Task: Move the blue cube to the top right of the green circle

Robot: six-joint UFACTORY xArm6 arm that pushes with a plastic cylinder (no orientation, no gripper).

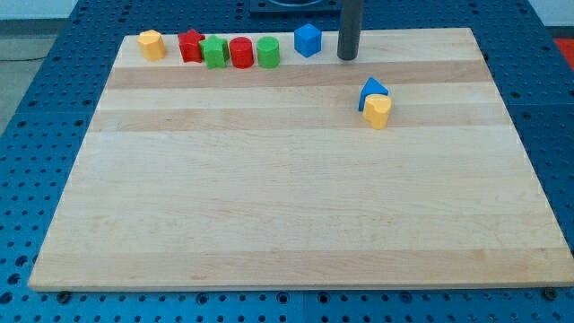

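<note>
Blue cube (308,39) just left of my tip (347,57), small gap, at bench (269,197) top edge | green circle (268,52) farther left, near cube | no gripper, bare rod, nothing to spread or pinch | cube looks near goal; short, gentle nudges only | red cylinder (240,52), green block (213,52) crowd that row; blue triangle (372,90) and yellow block (378,111) below-right, clear.

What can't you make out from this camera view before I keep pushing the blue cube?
- My tip: whether its end touches the board; the rod above is cut off by the view's top edge.
- Blue triangular block: lower front hidden by the yellow block; touching or apart, unclear.
- Two green blocks: the round one nearer the blue cube is the green circle.
- Blue cube: clearly visible, left of my tip.
</note>
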